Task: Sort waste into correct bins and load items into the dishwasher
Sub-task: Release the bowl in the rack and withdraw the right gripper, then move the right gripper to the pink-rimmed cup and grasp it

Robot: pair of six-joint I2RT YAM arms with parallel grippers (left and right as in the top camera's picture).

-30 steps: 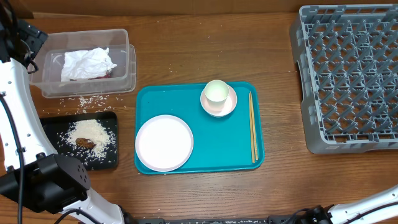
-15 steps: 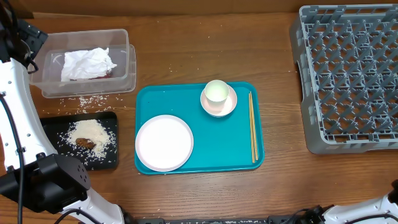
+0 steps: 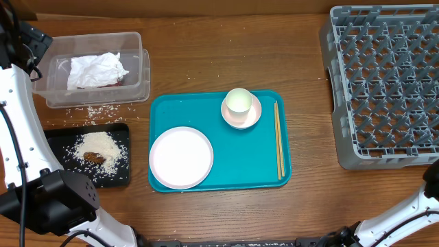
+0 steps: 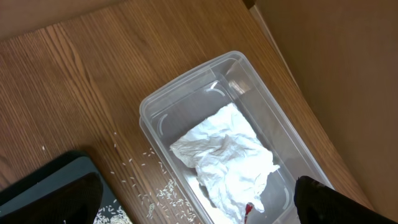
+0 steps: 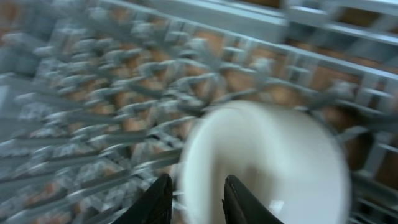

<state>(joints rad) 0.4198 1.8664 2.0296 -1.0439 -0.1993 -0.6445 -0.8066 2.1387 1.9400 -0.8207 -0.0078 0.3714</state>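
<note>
Plate [image 3: 181, 157], cup [image 3: 238, 101] and chopsticks [image 3: 278, 139] lie on teal tray [image 3: 240, 158] near grey rack [image 3: 384, 82].

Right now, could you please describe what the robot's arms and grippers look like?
The left arm and right arm have white links with black joints; a black cable runs along the left arm. The right gripper has black fingers.

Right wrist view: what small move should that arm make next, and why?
Probably ease the right gripper down to grip the round white dish in the grey plastic dish rack: the dish sits just ahead of it, over the grid. It is not gripped yet.
</note>
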